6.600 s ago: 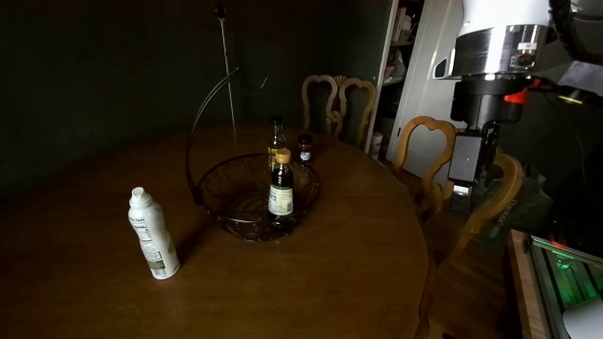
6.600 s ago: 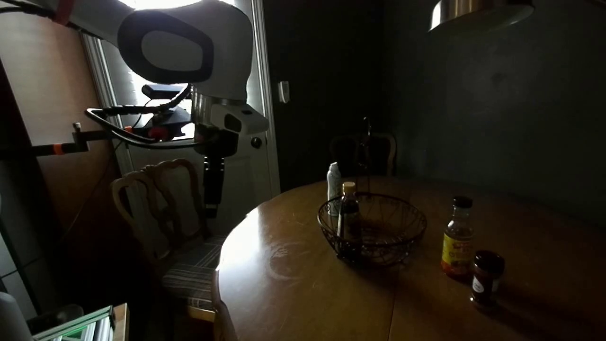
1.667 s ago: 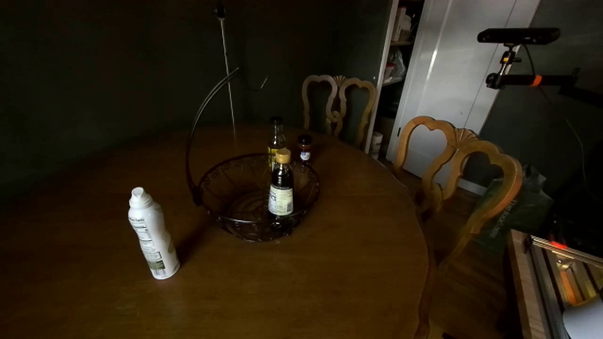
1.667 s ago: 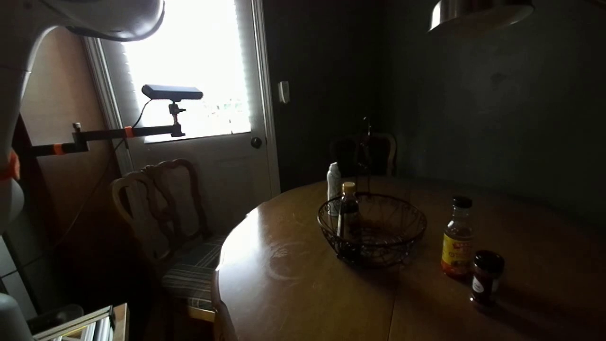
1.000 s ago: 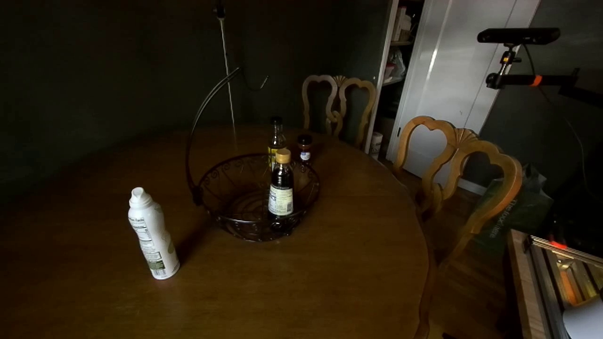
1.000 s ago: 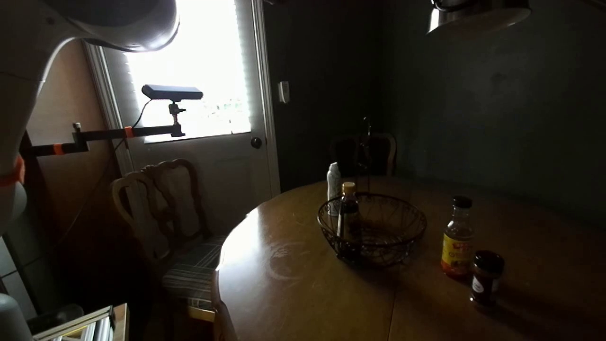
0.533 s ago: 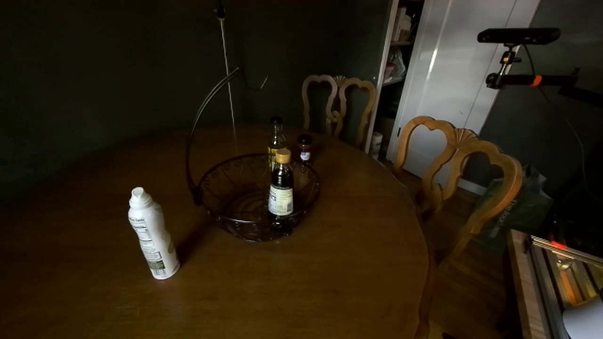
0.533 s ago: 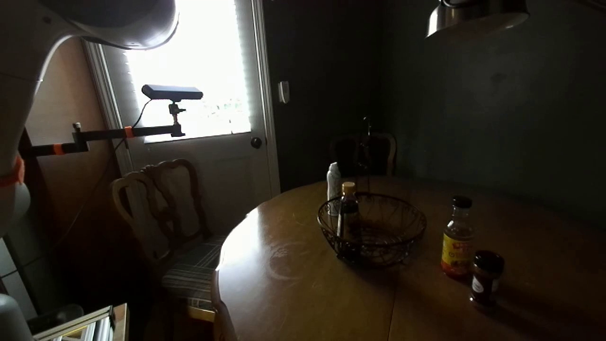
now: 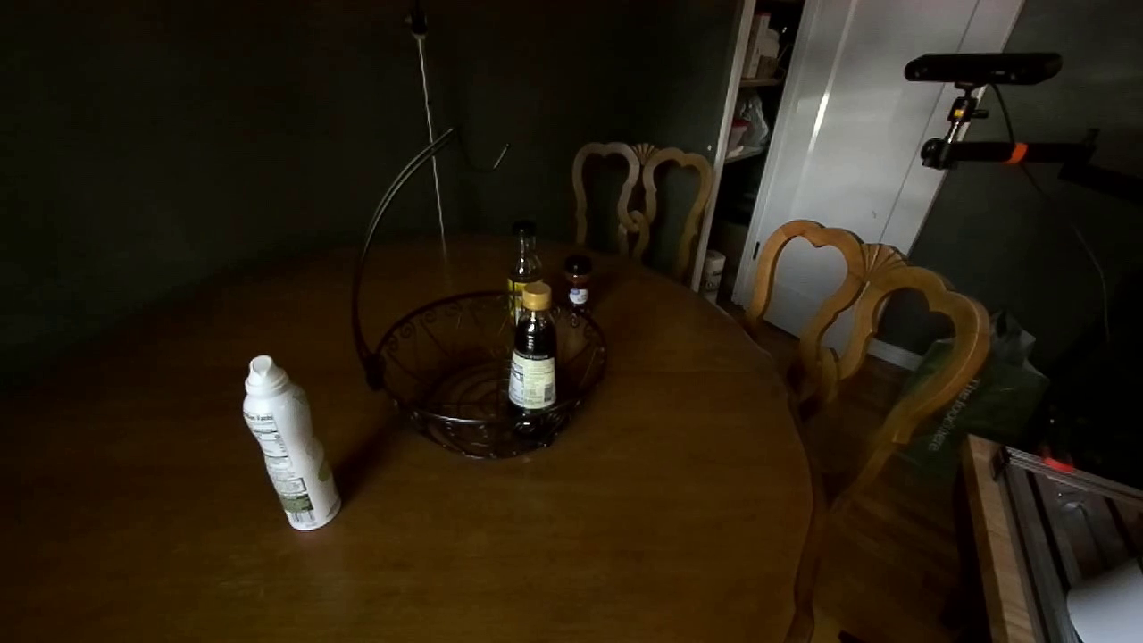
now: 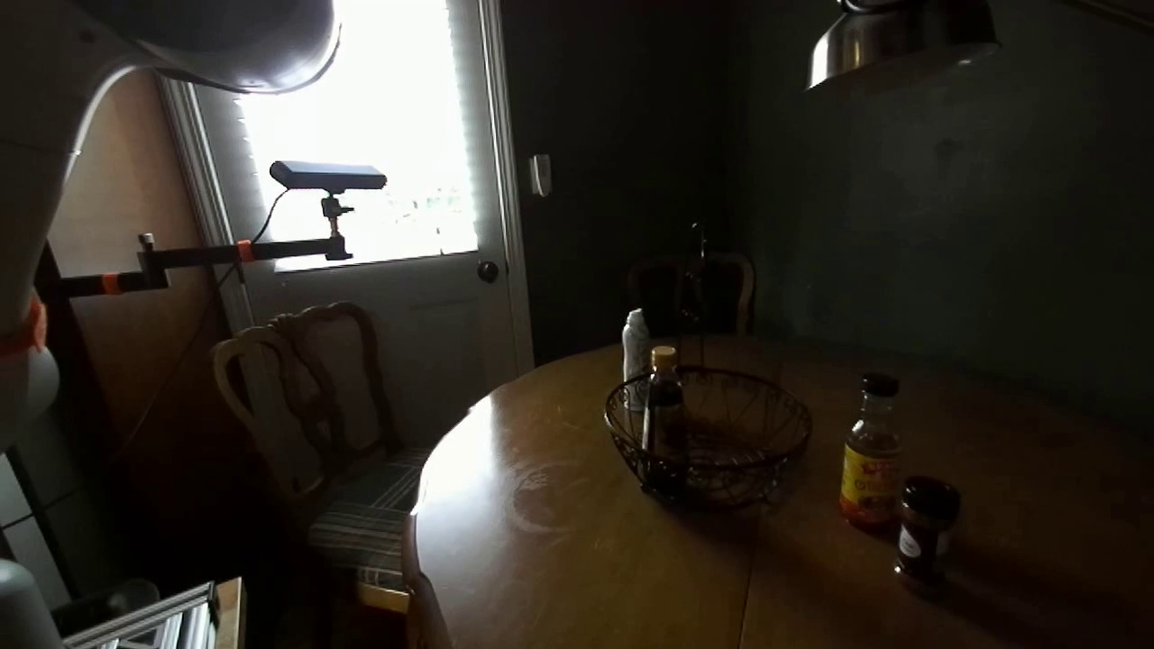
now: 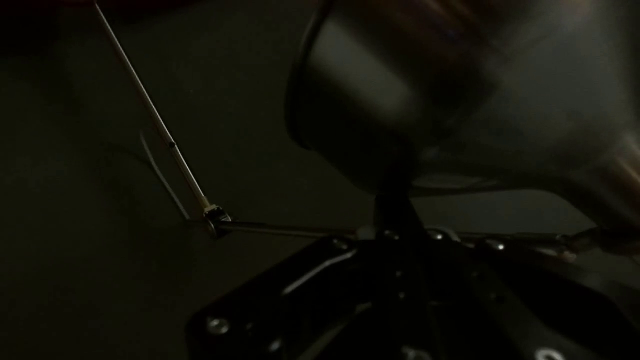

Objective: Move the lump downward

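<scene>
Has the pincer (image 11: 393, 202) clenched close by the lamp (image 11: 465, 95); cannot tell whether touching. Shows open room between lamp rim and tabletop (image 10: 586, 559).

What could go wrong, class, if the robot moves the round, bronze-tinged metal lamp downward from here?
The dark jointed gripper could slip on the smooth, curved lamp. The small metal hinge joining the thin metal rods might fold. Brought low, the lamp might strike the upright glass bottle with the yellow label.
</scene>
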Robot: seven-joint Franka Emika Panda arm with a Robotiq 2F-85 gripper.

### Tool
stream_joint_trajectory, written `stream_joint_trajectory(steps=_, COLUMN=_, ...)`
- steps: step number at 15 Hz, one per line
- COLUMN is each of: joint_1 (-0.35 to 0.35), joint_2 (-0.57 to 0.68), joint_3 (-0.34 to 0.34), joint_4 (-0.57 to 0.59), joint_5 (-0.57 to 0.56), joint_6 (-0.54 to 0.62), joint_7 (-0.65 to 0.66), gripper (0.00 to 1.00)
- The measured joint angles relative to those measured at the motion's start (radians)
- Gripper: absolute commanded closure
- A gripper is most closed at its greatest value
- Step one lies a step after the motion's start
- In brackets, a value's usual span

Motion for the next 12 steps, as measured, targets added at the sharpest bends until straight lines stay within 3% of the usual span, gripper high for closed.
stream_joint_trajectory(steps=12, joint_1=-0.004, joint_2=0.000, joint_3=-0.021, joint_4=-0.018, joint_5=-0.018, joint_6=-0.025, joint_7=-0.011, gripper=1.00)
